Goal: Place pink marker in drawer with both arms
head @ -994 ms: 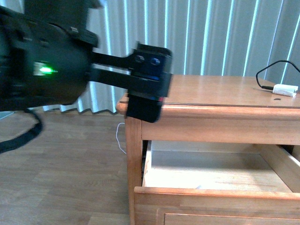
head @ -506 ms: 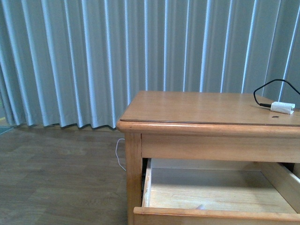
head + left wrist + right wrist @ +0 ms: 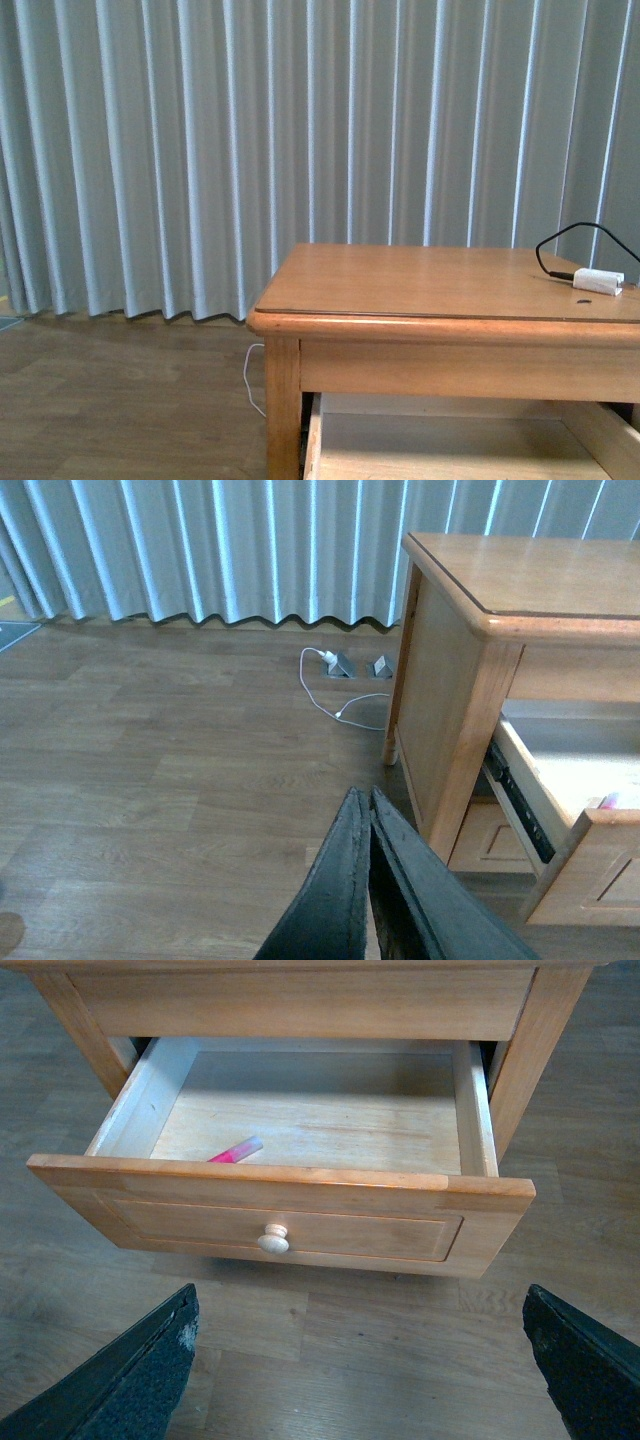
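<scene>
Lighting: soft daylight glowing through curtain [image 3: 200,150] folds; even, moderately bright. Glare whitens drawer [image 3: 570,770] floor in left wrist view. All views sharp.

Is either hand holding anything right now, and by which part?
Nothing is held. The left hand is shut with nothing in it, the right hand is open, and the pink marker lies loose inside the drawer.

From here: a bright pink short marker [image 3: 236,1150] with a pale tip, a honey-coloured light-wood drawer [image 3: 350,1235] with a cream round knob [image 3: 273,1240], pale blue-grey pleated curtains [image 3: 180,150], and a grey-brown plank floor [image 3: 150,770].
</scene>
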`<state>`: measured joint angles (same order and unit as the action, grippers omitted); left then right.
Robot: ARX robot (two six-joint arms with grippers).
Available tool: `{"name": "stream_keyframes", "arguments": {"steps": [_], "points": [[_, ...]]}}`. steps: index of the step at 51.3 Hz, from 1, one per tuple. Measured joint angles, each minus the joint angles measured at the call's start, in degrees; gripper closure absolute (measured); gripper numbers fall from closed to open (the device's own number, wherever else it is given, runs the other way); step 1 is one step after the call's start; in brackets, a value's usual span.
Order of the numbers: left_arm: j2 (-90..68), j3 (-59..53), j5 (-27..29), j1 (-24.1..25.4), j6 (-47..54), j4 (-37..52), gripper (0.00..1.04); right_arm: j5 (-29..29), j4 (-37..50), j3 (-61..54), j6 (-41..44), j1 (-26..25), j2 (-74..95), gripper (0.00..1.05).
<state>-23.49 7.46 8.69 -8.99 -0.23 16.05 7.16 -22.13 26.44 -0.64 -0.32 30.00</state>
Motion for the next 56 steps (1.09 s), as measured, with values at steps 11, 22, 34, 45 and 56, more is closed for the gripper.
{"name": "stream_keyframes", "arguments": {"steps": [11, 22, 34, 45, 56], "points": [[5.2, -3.0, -8.1, 8.2, 0.0, -2.3, 1.01, 0.0, 0.0, 0.0, 0.0, 0.0, 0.0, 0.09], [8.7, -4.6, -8.6, 8.8, 0.0, -4.2, 1.01, 0.0, 0.0, 0.0, 0.0, 0.0, 0.0, 0.09], [11.8, -6.2, -8.7, 8.9, 0.0, -5.2, 1.01, 0.0, 0.0, 0.0, 0.0, 0.0, 0.0, 0.09], [19.9, -6.2, -8.7, 8.9, 0.0, -14.2, 1.01, 0.0, 0.0, 0.0, 0.0, 0.0, 0.0, 0.09], [23.2, -6.2, -8.7, 8.9, 0.0, -15.9, 0.88, -3.1, 1.5, -0.4, 1.2, 0.9, -0.5, 0.09]]}}
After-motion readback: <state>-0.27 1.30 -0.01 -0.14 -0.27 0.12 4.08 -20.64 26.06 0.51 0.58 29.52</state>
